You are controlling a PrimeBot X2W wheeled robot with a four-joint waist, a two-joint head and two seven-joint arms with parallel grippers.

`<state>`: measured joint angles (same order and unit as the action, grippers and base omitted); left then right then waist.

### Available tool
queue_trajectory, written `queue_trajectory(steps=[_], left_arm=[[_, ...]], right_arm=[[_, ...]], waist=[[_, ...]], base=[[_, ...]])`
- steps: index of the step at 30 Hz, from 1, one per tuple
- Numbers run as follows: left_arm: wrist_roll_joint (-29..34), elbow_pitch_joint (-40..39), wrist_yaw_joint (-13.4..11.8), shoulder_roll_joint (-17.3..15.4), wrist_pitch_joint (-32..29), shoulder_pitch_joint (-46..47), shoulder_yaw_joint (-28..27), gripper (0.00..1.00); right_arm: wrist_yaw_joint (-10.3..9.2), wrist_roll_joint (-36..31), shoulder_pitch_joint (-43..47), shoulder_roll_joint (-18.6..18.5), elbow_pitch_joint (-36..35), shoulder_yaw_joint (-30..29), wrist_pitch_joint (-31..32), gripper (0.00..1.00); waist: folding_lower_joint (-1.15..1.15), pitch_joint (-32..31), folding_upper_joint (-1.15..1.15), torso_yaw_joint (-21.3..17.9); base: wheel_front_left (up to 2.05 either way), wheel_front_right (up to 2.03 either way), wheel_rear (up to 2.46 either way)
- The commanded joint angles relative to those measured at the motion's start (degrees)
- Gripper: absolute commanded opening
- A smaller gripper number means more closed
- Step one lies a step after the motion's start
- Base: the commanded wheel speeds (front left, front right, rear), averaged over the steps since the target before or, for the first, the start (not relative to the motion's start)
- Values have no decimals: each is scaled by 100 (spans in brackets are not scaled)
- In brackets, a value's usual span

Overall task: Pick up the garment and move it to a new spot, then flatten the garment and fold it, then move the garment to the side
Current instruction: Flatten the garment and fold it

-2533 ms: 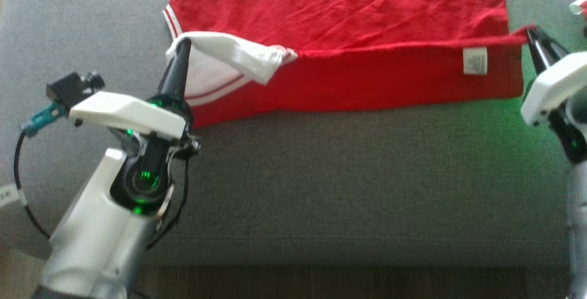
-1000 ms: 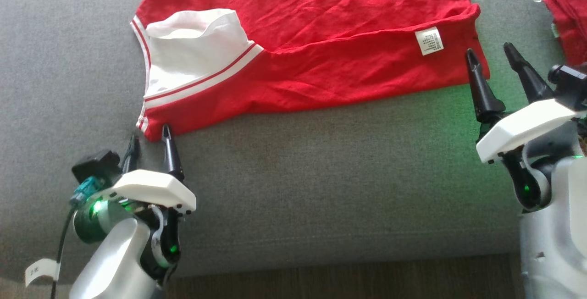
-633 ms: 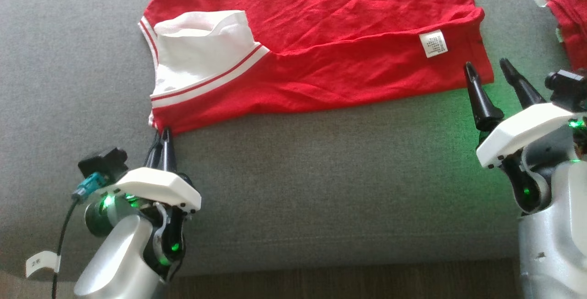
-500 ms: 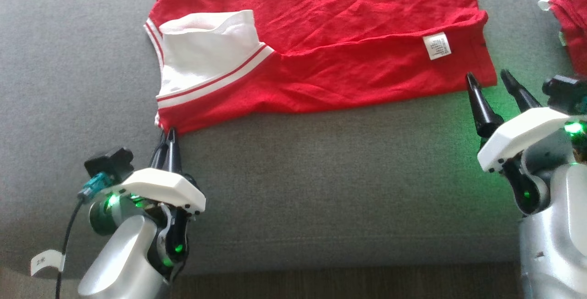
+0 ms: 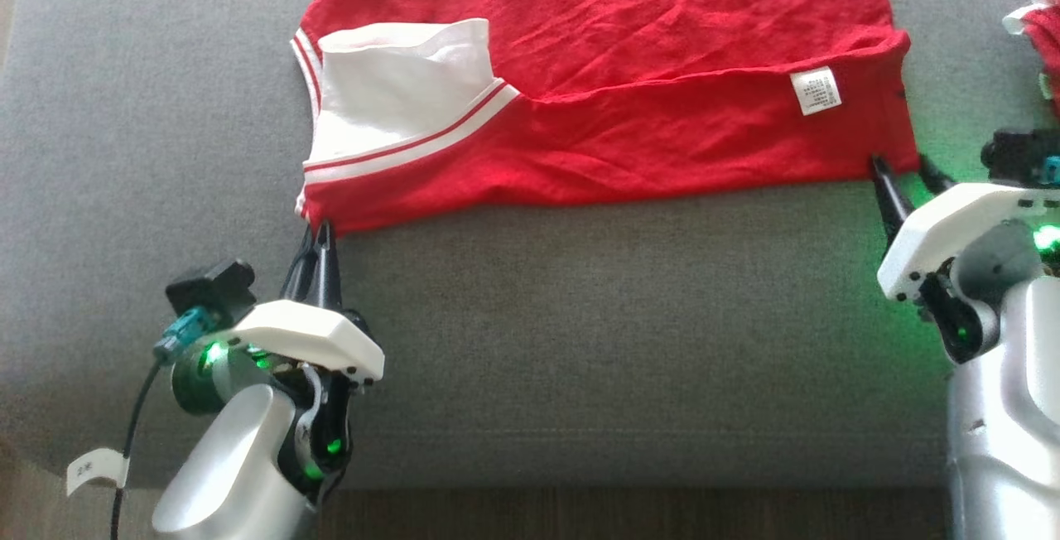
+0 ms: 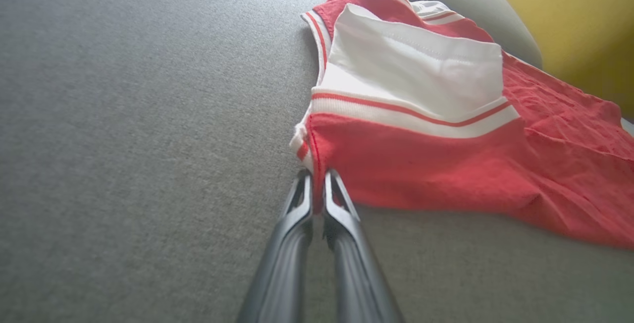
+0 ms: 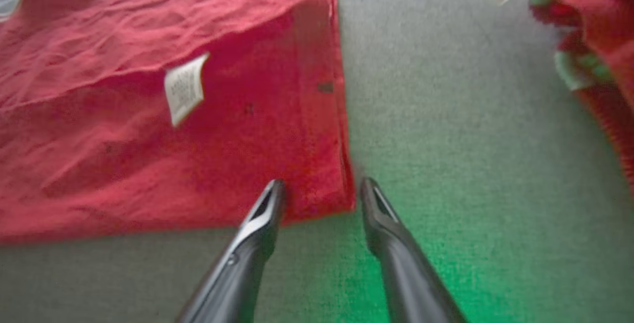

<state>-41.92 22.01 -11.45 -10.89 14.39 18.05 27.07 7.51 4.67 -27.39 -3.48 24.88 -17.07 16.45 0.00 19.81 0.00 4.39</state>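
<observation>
The red garment (image 5: 629,51) with a white striped panel (image 5: 397,93) lies folded lengthwise on the grey cushion (image 5: 580,316). My left gripper (image 5: 319,235) is shut on its near left corner, and in the left wrist view the red hem is pinched between the tips of that gripper (image 6: 317,187). My right gripper (image 5: 904,171) is at the near right corner. In the right wrist view the gripper (image 7: 322,191) has its jaws apart, one on each side of the garment (image 7: 198,139) corner, not pinching it.
A white label (image 5: 816,91) is sewn near the garment's right end. A second red heap (image 5: 1045,35) lies at the far right of the cushion. The cushion's front edge meets dark floor (image 5: 580,515). A yellow wall (image 6: 569,16) stands behind.
The head camera has shifted. My left gripper closed on the near left corner. My right gripper moved down and slightly back until its fingers straddle the near right corner, and they have narrowed a little.
</observation>
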Motion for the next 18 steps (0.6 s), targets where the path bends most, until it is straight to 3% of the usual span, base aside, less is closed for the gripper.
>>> queue_trajectory(steps=[1,2,3,6,7,18], left_arm=[[70,-171,44,-91,57,123,-222,0],[77,-172,54,-87,58,127,-229,0],[85,-174,65,-83,58,129,-238,0],[108,-169,127,-74,59,116,-261,0],[120,-173,161,-70,59,109,-276,0],[455,-438,367,-28,60,-261,-611,0]], right_arm=[[-2,-73,-139,59,-104,59,64,64],[-2,-93,-160,59,-29,40,111,66],[-2,-95,-183,59,39,26,135,63],[-2,-134,-230,59,229,15,118,29],[-2,-138,-243,59,284,25,79,0],[-2,149,181,60,513,145,-583,0]], waist=[[0,-1,0,11],[0,-1,0,14],[0,-4,0,13],[0,-43,0,-2],[0,-65,0,-8],[0,-518,0,-114]], base=[[0,0,0],[0,0,0],[0,0,0],[0,0,0],[0,0,0],[0,0,0]])
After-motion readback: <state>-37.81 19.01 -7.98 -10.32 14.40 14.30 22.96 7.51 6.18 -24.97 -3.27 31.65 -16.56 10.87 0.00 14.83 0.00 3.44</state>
